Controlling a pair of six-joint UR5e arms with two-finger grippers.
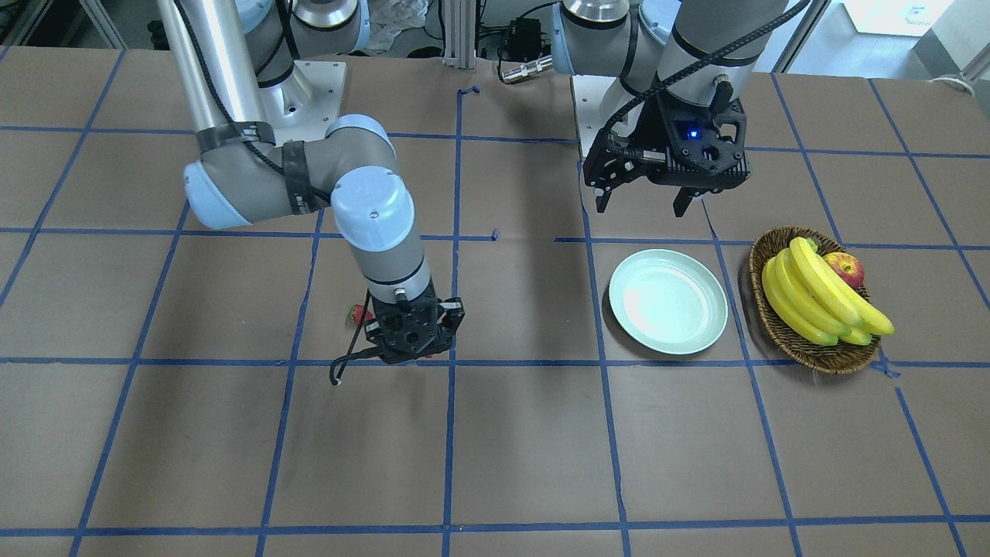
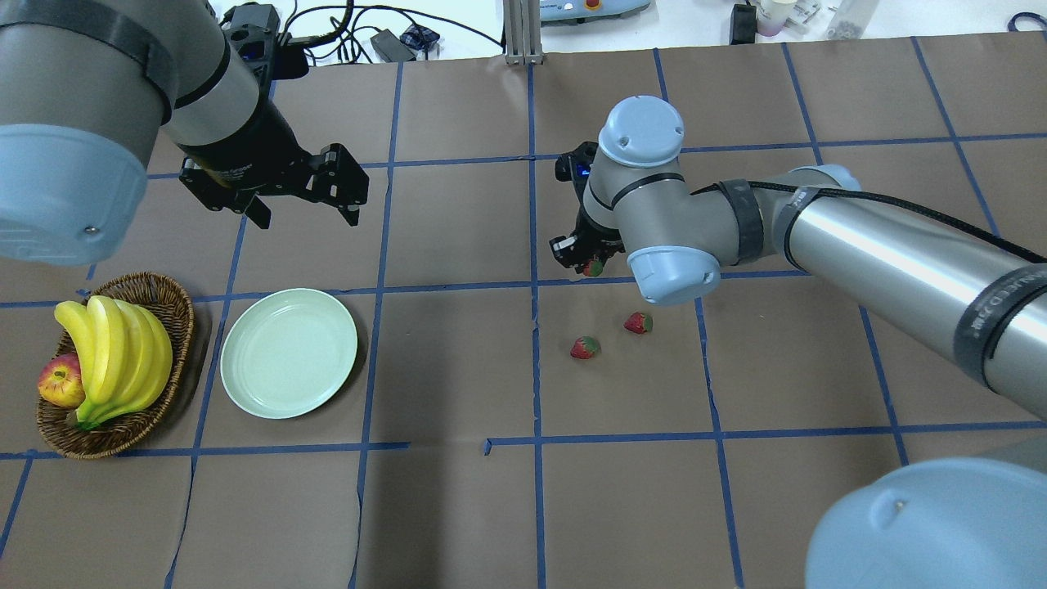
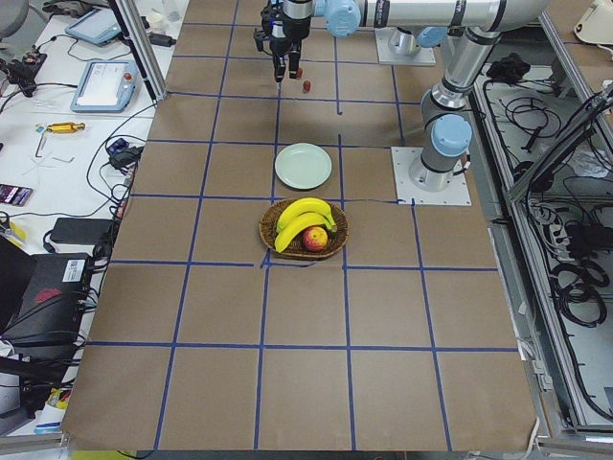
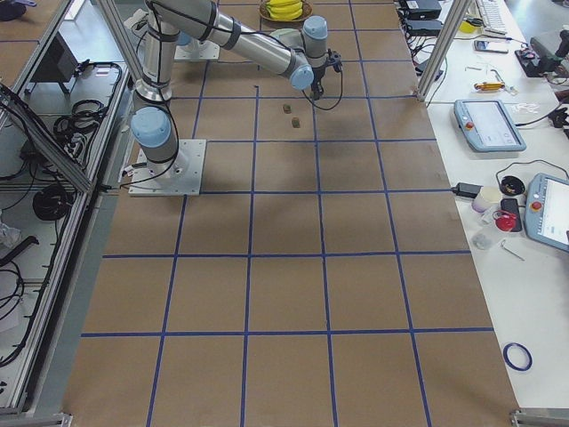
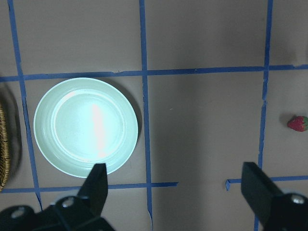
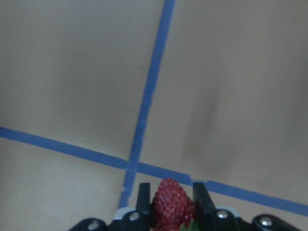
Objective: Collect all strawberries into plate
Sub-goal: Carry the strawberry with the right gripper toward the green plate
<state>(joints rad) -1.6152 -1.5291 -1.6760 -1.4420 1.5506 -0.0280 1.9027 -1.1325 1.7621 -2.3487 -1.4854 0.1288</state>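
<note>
My right gripper (image 2: 590, 263) is shut on one strawberry (image 6: 171, 204), held between its two fingers just above the table; the wrist view shows the berry upright between the pads. Two more strawberries (image 2: 585, 348) (image 2: 638, 323) lie on the brown table nearer the robot; one strawberry shows in the front view (image 1: 356, 313) beside the right gripper (image 1: 414, 352). The pale green plate (image 2: 289, 352) is empty, left of centre. My left gripper (image 2: 307, 217) is open and empty, hovering past the plate; its wrist view shows the plate (image 5: 86, 125) and a strawberry (image 5: 298, 123).
A brown wicker basket (image 2: 176, 298) with bananas (image 2: 123, 352) and a red-yellow apple (image 2: 61, 382) stands just left of the plate. Blue tape lines grid the table.
</note>
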